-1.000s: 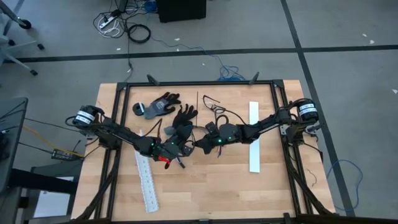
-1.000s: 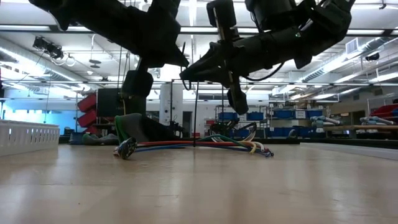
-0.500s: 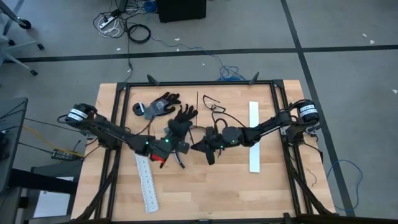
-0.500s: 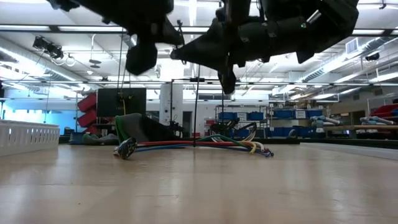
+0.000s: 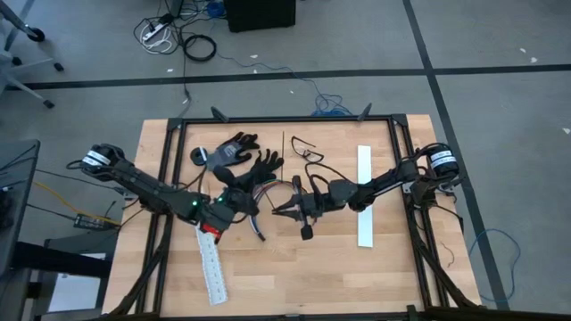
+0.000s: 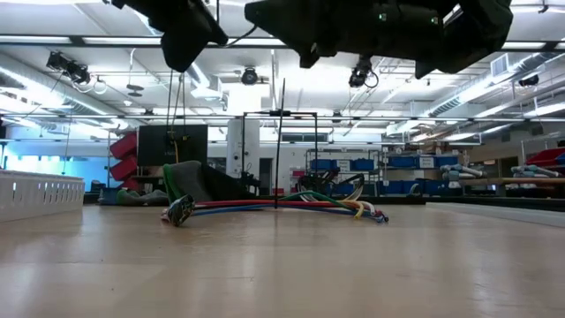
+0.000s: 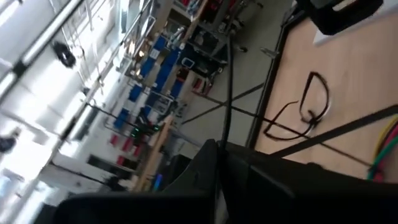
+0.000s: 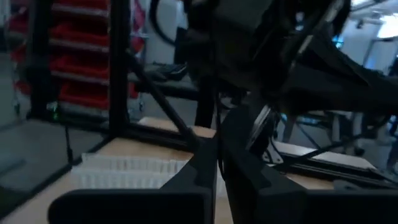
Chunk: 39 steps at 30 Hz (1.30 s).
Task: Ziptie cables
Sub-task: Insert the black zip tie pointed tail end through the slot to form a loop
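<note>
Both grippers' fingers cropped above cables (image 6: 282, 207) in low view.

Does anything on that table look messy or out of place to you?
A bit. The cables lie loose on the table, fanned out at one end rather than tied. A white slotted strip lies askew near the left edge, while the other strip lies straight.

The left gripper (image 7: 219, 186) fills the lower part of the frame, its two dark fingers pressed together with only a thin seam between them. At upper right lies the wooden table (image 7: 348, 81), where a pair of black-framed glasses rests. Yellow, green and red cables (image 7: 385, 149) show at the right edge. Shelving with blue bins (image 7: 158, 62) stands in the room at upper left.
</note>
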Each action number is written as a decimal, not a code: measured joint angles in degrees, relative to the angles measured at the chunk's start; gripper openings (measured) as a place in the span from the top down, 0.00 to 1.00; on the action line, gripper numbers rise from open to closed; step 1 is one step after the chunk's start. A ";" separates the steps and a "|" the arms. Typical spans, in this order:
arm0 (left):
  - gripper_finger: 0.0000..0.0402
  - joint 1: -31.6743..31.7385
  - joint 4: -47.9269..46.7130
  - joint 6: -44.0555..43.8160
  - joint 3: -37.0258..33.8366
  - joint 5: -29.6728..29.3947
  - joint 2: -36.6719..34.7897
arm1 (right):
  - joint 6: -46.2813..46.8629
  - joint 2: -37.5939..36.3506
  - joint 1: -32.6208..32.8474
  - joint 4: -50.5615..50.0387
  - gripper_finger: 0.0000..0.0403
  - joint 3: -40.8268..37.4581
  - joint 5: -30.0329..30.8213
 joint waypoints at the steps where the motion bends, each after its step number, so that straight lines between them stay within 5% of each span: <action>1: 1.00 -0.20 -1.13 -2.53 0.00 -0.04 0.00 | -0.21 -0.08 -0.09 0.05 0.94 -0.03 -0.76; 9: 1.00 -0.38 -12.31 -17.65 0.00 -0.02 0.02 | 1.15 -0.31 -0.12 -0.51 0.96 -0.01 0.94; 16: 1.00 0.02 -11.95 -19.17 0.00 0.05 0.02 | -4.78 -0.31 1.21 -0.78 0.92 -0.01 7.47; 39: 1.00 3.87 -16.36 -20.23 0.00 3.34 0.09 | -4.92 -0.28 1.44 -3.84 0.92 0.01 7.77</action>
